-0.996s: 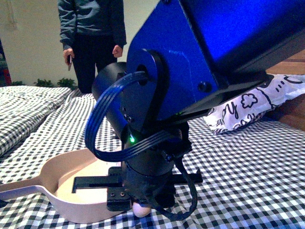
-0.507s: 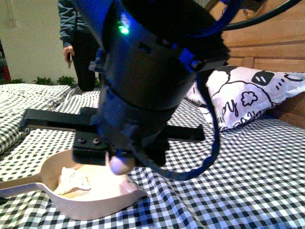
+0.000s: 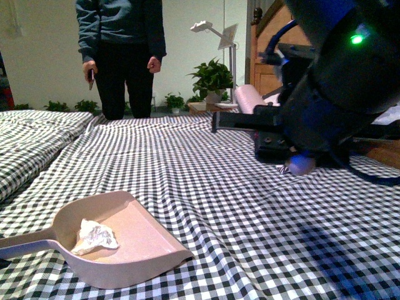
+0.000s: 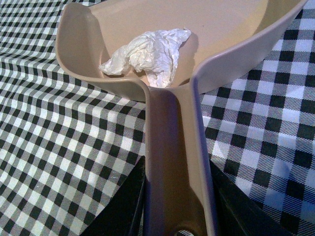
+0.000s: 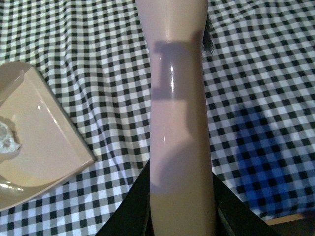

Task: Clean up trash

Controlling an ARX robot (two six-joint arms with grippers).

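**Trash in the dustpan, brush arm pulling away**

The trash (image 3: 94,236) is lying inside the dustpan (image 3: 147,240), up against its back wall near the handle (image 4: 174,162); half a second ago the right arm was looming directly over the pan, and now it is hanging well off to the right, above the checked cloth (image 3: 250,206); that swing away is suggesting the sweeping step is finished; the left gripper (image 4: 174,216) is clamping the handle between its dark jaws, which are pressing on both sides of it; the right gripper (image 5: 179,211) is gripping a pinkish brush handle (image 5: 177,98) the same way, jaws closed tight against it; the pan is resting flat on the cloth, so what is probably remaining is carrying it off and tipping it out; a person (image 3: 122,53) is standing at the far edge, well apart from the work
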